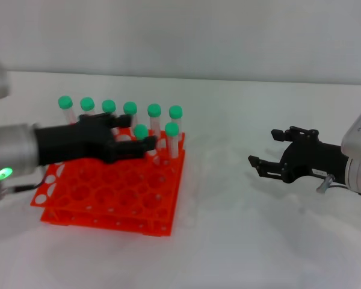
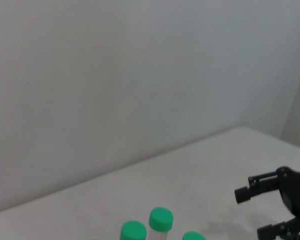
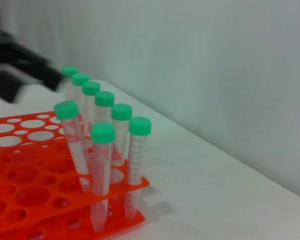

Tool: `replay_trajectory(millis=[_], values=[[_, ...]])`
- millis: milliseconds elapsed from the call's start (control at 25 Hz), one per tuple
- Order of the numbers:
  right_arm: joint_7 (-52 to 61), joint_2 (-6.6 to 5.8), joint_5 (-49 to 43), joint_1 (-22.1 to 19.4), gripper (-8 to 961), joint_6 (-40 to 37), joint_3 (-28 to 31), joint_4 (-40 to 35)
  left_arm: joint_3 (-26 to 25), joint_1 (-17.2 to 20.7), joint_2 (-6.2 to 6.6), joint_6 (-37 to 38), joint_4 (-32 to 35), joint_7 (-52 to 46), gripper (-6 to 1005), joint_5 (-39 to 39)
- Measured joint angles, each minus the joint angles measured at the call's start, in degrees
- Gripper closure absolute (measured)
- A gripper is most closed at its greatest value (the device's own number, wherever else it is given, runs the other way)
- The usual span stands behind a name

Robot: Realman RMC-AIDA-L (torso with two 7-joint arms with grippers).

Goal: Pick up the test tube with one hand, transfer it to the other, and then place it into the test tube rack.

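The orange-red test tube rack stands at the left and holds several green-capped tubes. The test tube stands tilted in a hole of the second row; in the right wrist view nothing touches it. My left gripper, on the green-lit arm, hovers over the rack, open, its fingers clear of that cap. My right gripper, on the blue-lit arm, is open and empty above the table to the right; it also shows in the left wrist view.
Six tubes fill the rack's back row, and one more stands beside the tilted tube. The white table runs to a pale wall behind. Many rack holes toward me hold nothing.
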Motion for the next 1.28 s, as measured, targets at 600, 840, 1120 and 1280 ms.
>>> replay_trajectory(millis=[600,840,1120,1280], values=[[-13.41,-0.20,11.46,-2.40,183,18.65,19.93,9.07,-9.45,16.46,0.01,-11.10,-23.41,40.48,155,-35.44],[-28.09,-0.25,17.68,-2.38,183,33.09,34.30,23.08,-13.32,14.40,-0.05,-14.47,-35.09,51.64,163,-38.92],[-40.94,-0.42,18.05,-3.47,183,43.30,50.00,36.10,-13.47,12.08,-0.17,-18.02,-44.58,62.39,166,-44.22],[-44.50,-0.47,18.07,-5.06,183,45.12,55.98,39.43,-13.50,10.38,-0.19,-19.06,-48.81,65.34,166,-47.25]])
